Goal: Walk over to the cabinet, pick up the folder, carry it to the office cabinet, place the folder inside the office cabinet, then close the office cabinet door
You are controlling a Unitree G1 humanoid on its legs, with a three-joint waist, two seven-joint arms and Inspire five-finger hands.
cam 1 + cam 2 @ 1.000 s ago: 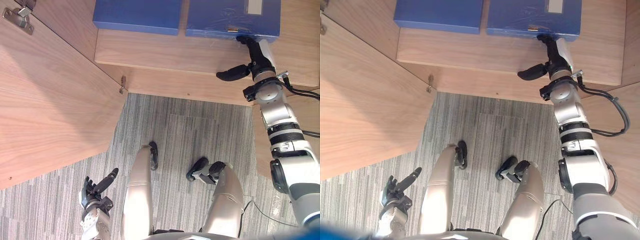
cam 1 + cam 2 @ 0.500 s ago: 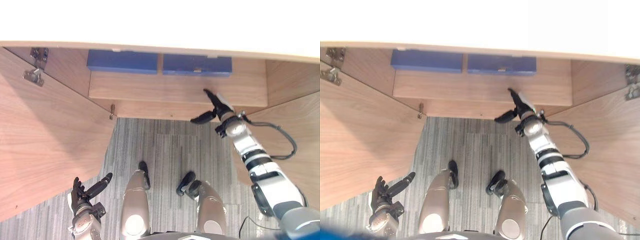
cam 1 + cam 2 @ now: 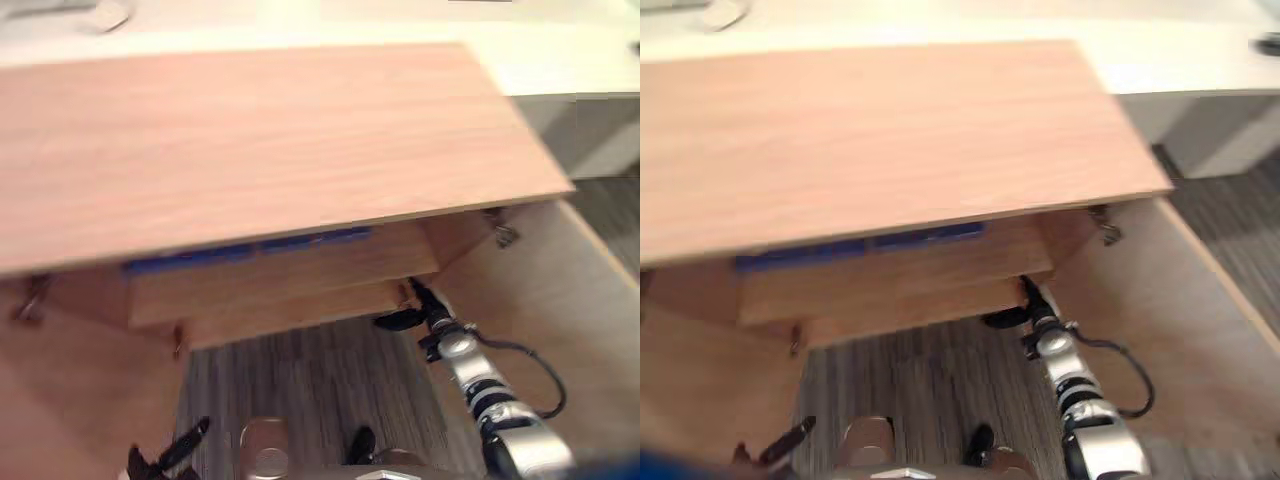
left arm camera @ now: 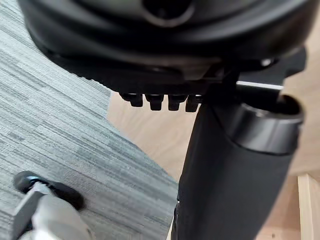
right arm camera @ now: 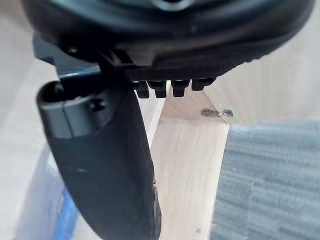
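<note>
Fingers of right hand stand straight, clear of shelved folder.

folders: mostly hidden beneath the cabinet top, a thin blue strip visible
left hand: cut off by the lower edge

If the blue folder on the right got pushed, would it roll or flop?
The blue folder lies flat on the wooden shelf, so it would probably slide, not roll. Its straight edge suggests it's fairly stiff, not floppy.
</note>
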